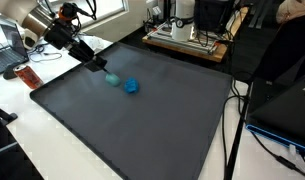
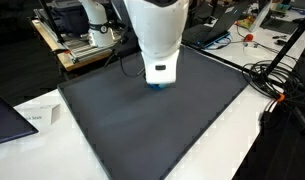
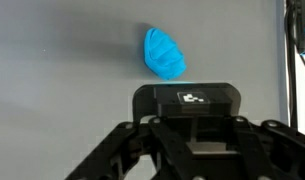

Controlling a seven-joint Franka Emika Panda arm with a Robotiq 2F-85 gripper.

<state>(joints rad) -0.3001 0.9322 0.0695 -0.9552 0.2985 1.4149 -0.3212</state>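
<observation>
A crumpled bright blue object (image 1: 131,87) lies on the dark grey mat (image 1: 142,130). In the wrist view this blue object (image 3: 164,53) sits just beyond my gripper's black housing (image 3: 197,100). A smaller teal object (image 1: 112,78) is held above the mat right at the tip of my gripper (image 1: 99,66), which reaches in from the back corner. The fingertips are hidden in the wrist view, so I cannot see them touch the teal object there. In an exterior view the white arm (image 2: 157,35) covers most of the blue object (image 2: 152,86).
A red-and-black item (image 1: 27,77) lies off the mat's corner beside a laptop (image 1: 7,55). A wooden bench with equipment (image 1: 192,38) stands behind the mat. Cables (image 2: 277,80) trail along one side, and a paper sheet (image 2: 37,115) lies on the white table.
</observation>
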